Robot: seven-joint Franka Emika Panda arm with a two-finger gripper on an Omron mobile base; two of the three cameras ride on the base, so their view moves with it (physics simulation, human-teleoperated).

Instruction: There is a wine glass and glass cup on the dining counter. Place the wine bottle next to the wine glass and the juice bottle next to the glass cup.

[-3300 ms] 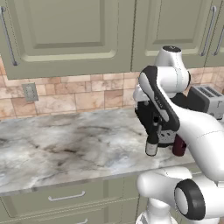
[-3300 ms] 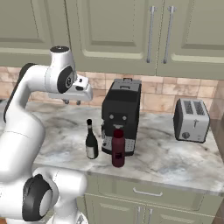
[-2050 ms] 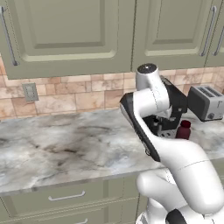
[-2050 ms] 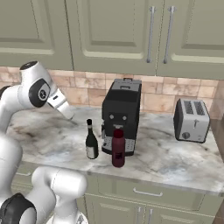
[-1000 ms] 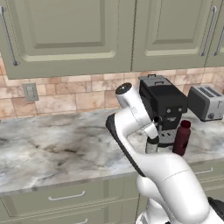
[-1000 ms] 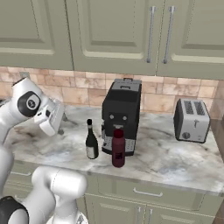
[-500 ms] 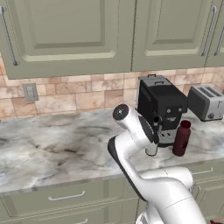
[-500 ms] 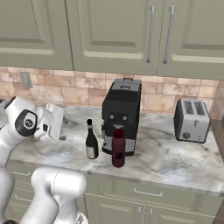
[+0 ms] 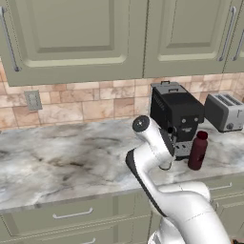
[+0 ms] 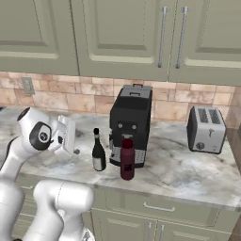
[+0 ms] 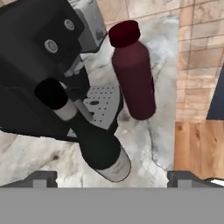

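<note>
The slim dark wine bottle [image 10: 98,151] with a pale label stands on the marble worktop [image 10: 179,169], just left of the squat maroon juice bottle [image 10: 127,159]. Both are in front of a black coffee machine [image 10: 131,120]. My gripper [image 10: 75,150] hangs at bottle height a short way left of the wine bottle, apart from it. In the hand view the wine bottle [image 11: 103,148] lies centred between my wide-apart finger tips, gripper [image 11: 113,178] open, with the juice bottle [image 11: 133,74] beyond it. The juice bottle [image 9: 198,150] also stands right of my arm. The wine glass, glass cup and dining counter are out of view.
A silver toaster [image 10: 205,129] sits on the worktop to the right, against the tiled backsplash. Green wall cabinets [image 10: 122,33] hang above. Bare marble [image 9: 57,157] stretches to the left of the arm. A wall socket [image 9: 32,100] is on the tiles.
My arm has swung down from high in front of the cabinets, and the hand has dropped to counter level left of the wine bottle. Both bottles stand where they were.
</note>
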